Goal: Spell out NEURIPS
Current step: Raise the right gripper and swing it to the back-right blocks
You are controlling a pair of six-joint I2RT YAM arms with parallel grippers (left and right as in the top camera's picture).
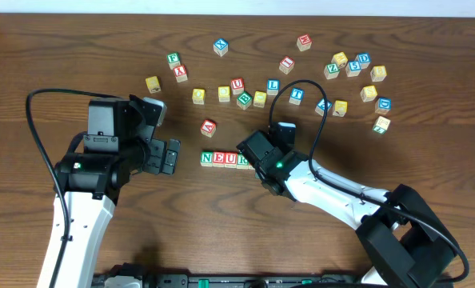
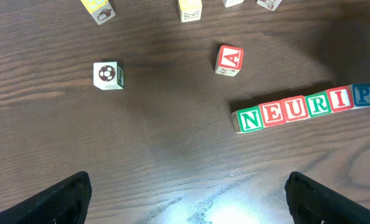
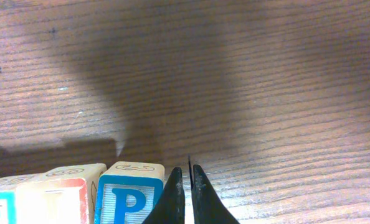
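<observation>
Row point(image 1: 219, 159) end (I, P) beneath right gripper point(image 3: 187, 186) overhead

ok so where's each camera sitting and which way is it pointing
Overhead: fixed above the table, looking down at a tilt; both arms, left gripper and right gripper show.
Left wrist: on the left arm, looking down at the table and the row; its open fingers frame the bottom corners.
Right wrist: low by the table, looking along its shut fingers beside the P cube.
Shared: both wrist views show the P cube ending the row; overhead shows the row too, that end under the right gripper.
</observation>
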